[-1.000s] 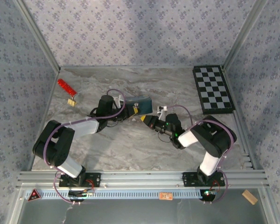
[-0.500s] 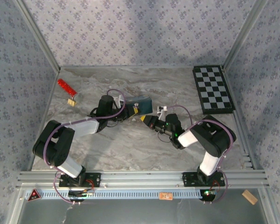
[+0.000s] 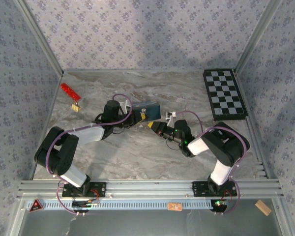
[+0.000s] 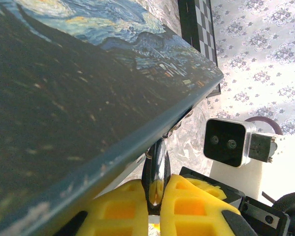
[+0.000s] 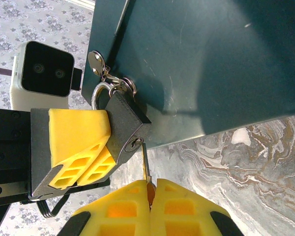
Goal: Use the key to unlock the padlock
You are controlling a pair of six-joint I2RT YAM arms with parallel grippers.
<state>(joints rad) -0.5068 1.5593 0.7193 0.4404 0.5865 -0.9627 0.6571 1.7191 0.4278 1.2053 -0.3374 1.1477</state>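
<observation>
Slanted padlock [image 5: 127, 123], keyhole end down toward key [image 5: 145, 166] (left fingers [image 5: 76, 133] tight on padlock, right fingers [image 5: 179, 206] on key)

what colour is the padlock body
The padlock is dark grey; right wrist view shows it best.

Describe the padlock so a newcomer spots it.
Find the blue box mid-table. From its hasp hangs the padlock, pinched by the left end effector. It is dark grey with a silver shackle, unlike the gold piece by the red strip.
</observation>
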